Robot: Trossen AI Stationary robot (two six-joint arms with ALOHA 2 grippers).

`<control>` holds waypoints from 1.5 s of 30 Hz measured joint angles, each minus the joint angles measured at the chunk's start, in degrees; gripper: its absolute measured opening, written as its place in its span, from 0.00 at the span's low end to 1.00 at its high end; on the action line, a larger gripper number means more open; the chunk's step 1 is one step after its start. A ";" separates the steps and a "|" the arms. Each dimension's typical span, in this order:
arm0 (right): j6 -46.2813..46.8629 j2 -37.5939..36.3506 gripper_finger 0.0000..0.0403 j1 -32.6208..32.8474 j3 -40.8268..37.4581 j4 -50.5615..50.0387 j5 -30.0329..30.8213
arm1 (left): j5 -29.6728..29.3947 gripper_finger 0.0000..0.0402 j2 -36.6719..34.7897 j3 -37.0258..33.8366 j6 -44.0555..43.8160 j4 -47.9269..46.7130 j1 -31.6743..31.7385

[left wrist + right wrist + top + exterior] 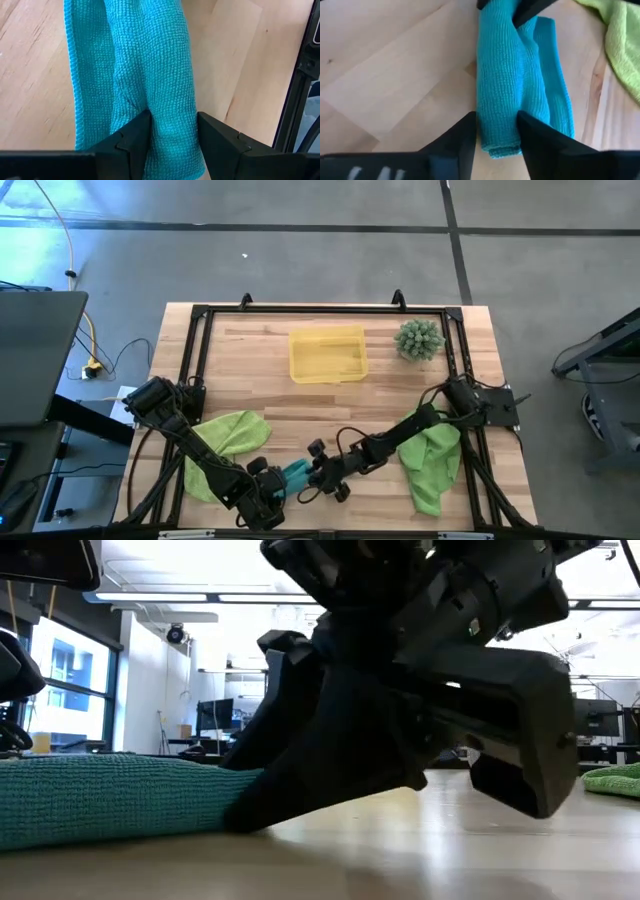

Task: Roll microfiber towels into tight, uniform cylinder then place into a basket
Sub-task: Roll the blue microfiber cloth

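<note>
Teal towel [297, 473] on wooden tabletop [260, 360].

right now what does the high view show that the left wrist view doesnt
Only the high view shows the yellow basket, both lime-green towels, the spiky plant and the right tool at the teal towel's other end.

Only the left wrist view shows the towel's weave and loose edge, and the left tool pinching the roll.

Both show the rolled teal towel on the wooden table.
</note>
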 joint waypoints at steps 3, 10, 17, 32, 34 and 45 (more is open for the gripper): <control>2.34 0.00 0.23 -1.13 0.08 -0.62 -2.90 | 1.24 0.38 -0.43 0.35 1.56 -0.18 -0.04; 7.76 0.00 0.07 -3.30 0.08 -1.68 -9.18 | 1.27 0.38 -2.40 4.04 6.83 -1.29 -0.60; 19.56 0.15 0.02 -6.58 -0.03 -1.17 -22.23 | -3.11 0.38 -2.61 5.53 10.25 -1.73 -1.28; 47.10 0.13 0.04 -13.01 -0.07 -2.15 -39.80 | -15.61 0.38 2.34 5.53 18.48 -3.89 -1.41; 47.08 0.13 0.04 -13.14 -0.08 -2.49 -39.82 | -15.54 0.38 3.63 5.53 17.83 -4.54 -1.31; 36.06 -0.19 0.17 -13.16 -0.31 -2.50 -39.20 | -11.97 0.38 5.21 5.74 7.89 -7.18 -0.86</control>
